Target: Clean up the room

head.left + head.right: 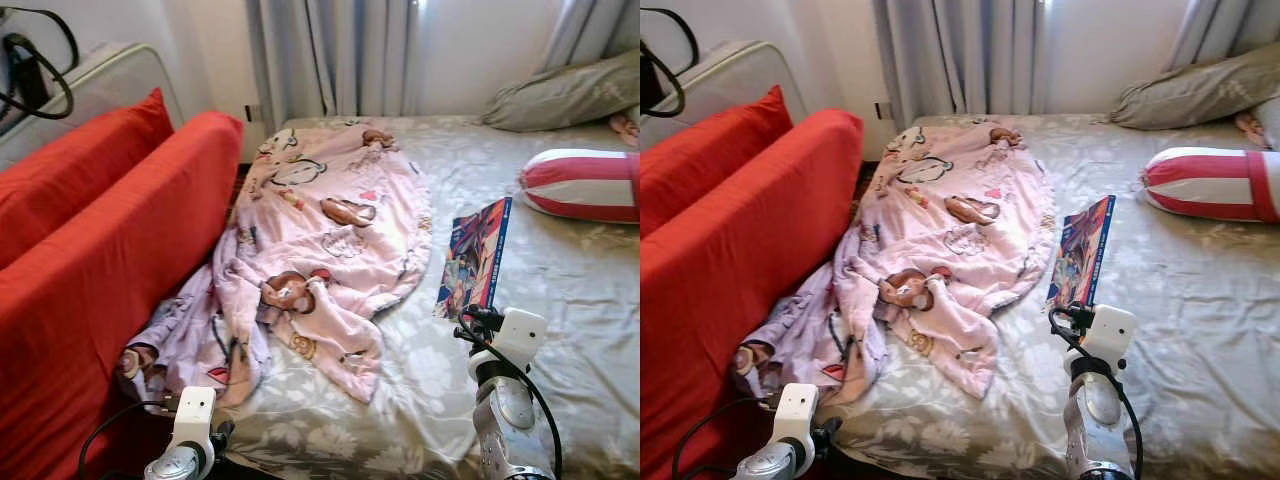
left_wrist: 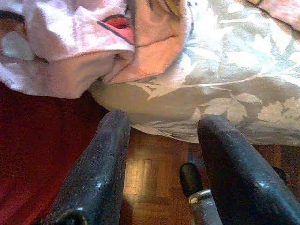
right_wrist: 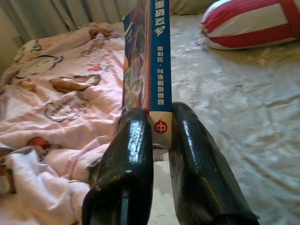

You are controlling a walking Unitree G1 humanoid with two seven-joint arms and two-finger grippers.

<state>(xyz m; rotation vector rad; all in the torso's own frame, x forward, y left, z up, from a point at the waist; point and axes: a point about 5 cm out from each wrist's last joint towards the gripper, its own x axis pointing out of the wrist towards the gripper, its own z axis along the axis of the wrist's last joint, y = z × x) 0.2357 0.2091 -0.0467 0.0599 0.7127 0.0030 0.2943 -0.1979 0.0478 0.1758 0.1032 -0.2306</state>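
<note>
Book on edge, clamped in right claw, left claw apart near bed

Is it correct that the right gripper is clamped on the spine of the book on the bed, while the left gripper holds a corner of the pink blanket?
Not quite. The right gripper is indeed clamped on the book. But the left wrist view shows the left gripper open and holding nothing, over the wooden floor below the pink blanket and the edge of the bed.

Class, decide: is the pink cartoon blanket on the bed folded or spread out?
Neither neatly: the pink blanket lies unfolded and crumpled across the bed, one end bunched and hanging over the edge beside the red cushion.
</note>
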